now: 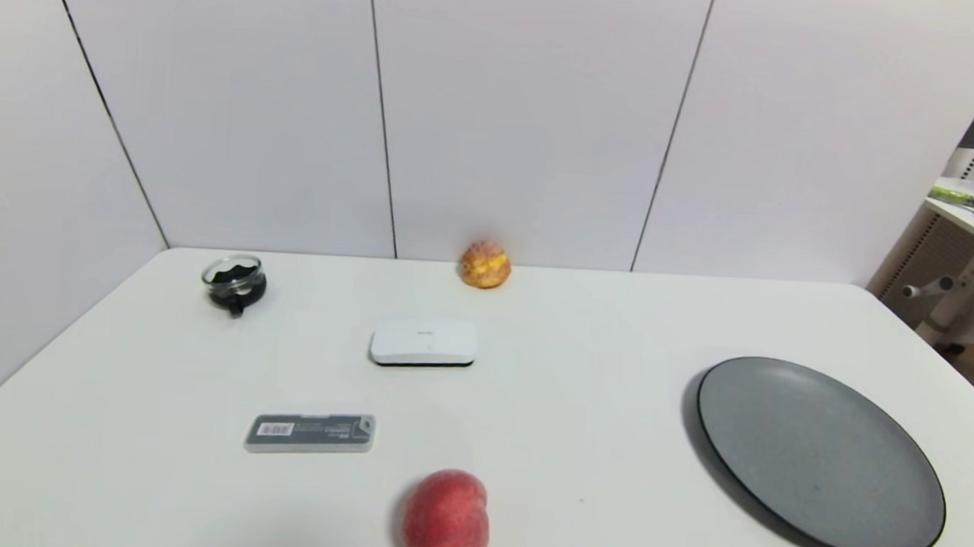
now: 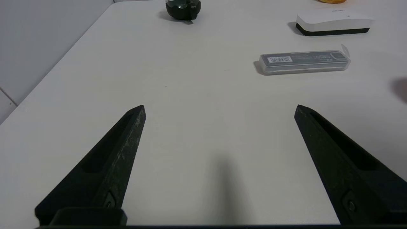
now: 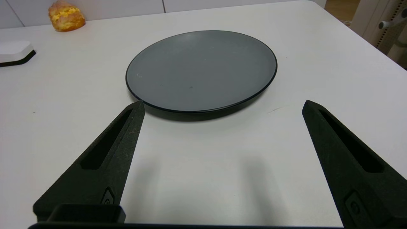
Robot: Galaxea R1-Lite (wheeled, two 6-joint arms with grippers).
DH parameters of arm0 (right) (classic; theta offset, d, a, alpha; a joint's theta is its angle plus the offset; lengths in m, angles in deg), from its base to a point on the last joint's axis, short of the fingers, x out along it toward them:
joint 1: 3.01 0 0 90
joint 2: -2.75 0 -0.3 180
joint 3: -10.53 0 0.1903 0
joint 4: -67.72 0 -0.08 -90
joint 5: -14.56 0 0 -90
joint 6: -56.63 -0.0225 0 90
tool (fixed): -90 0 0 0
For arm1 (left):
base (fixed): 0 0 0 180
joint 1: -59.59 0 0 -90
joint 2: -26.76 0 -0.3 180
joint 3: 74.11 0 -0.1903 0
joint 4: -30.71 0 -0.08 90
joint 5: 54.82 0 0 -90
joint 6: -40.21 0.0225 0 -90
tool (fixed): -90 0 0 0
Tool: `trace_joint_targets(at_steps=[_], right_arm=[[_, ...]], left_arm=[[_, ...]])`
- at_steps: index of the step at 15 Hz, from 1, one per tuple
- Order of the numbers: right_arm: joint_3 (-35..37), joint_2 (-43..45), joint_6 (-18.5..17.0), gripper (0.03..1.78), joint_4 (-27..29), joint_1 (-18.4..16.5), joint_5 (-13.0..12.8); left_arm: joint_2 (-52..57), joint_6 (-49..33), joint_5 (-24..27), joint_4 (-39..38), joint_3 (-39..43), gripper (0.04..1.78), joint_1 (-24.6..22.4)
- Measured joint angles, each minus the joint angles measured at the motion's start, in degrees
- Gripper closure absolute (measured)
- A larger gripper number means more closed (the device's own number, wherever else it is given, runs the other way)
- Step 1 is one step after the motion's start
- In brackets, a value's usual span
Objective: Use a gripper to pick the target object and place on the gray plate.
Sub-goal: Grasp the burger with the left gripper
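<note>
Cream puff at table's far edge, gray plate bare, well apart

White table. Cream puff at far edge, against the wall, centre. White box just nearer than it. Glass jar far left. Grey case left of centre. Peach at near edge. Plate on the right, bare, well apart from puff.
</note>
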Motion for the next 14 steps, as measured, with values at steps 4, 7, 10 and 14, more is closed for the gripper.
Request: trace_joint_targets(at_steps=[4, 7, 10, 14], right_arm=[[0.02, 0.00, 0.00, 0.10, 0.02, 0.00, 0.00], [0.05, 0.00, -0.02, 0.10, 0.04, 0.00, -0.02], [0.05, 0.00, 0.00, 0.10, 0.02, 0.00, 0.00], [0.05, 0.00, 0.00, 0.10, 0.04, 0.00, -0.02]], left_arm=[[0.00, 0.00, 0.02, 0.00, 0.00, 0.13, -0.02], [0.00, 0.00, 0.00, 0.00, 0.00, 0.13, 0.00], [0.00, 0.00, 0.05, -0.02, 0.00, 0.13, -0.02], [0.00, -0.04, 0.07, -0.02, 0.00, 0.13, -0.02]])
